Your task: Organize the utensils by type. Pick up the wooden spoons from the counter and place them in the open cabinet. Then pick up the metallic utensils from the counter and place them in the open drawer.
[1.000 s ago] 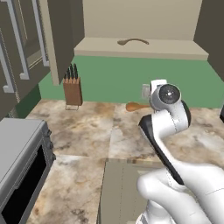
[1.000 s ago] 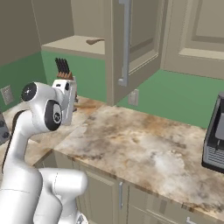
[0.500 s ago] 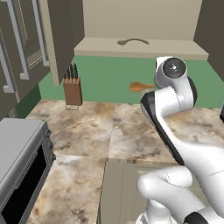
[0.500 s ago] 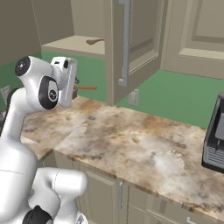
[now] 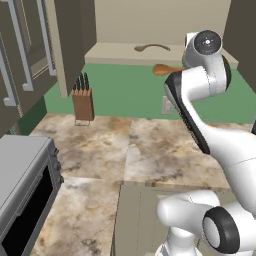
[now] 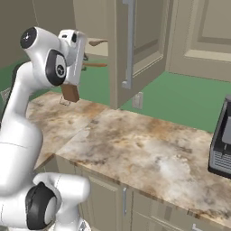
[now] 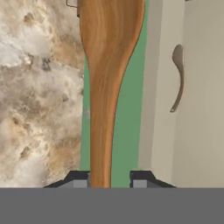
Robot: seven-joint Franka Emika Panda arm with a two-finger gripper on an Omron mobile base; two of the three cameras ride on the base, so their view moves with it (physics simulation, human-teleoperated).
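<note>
- The two-finger gripper (image 7: 109, 177) is gripping the slim handle of an orange-brown wooden spoon (image 7: 107, 65), its jaws drawn in narrow around the wood; in the hand view the oval bowl is pointing away from the dark finger tips (image 7: 78, 177)
- In the left base view the held spoon (image 5: 165, 69) is sticking out sideways from the raised hand, high above the beige-and-brown marbled stone counter (image 5: 150, 150) and level with the front lip of the plain beige inner shelf (image 5: 115, 52) of the open wall cabinet with dark grey-brown panelled doors (image 5: 70, 40)
- In the right base view the same spoon (image 6: 95, 64) is showing past the gripper (image 6: 85, 63), just below the shelf edge and beside the open cabinet door with its silver bar handle (image 6: 128, 40)
- The cabinet shelf is holding a second wooden spoon, paler and tan (image 5: 151, 47), which is lying flat on the beige board with its bowl towards the left (in the hand view it is appearing as a slim curved shape (image 7: 177, 76) on the shelf)
- The held spoon is hanging over the green wall strip (image 7: 131, 109) between counter and shelf, not touching the shelf
- The beige cabinet fronts are standing closed below the counter edge, beside the robot's base (the arm is covering part of them)
- A wooden knife block with dark handles (image 5: 82, 100) is standing upright at the back of the counter against the green wall
- A grey microwave-like appliance (image 5: 22, 190) is sitting at the near left of the counter
</note>
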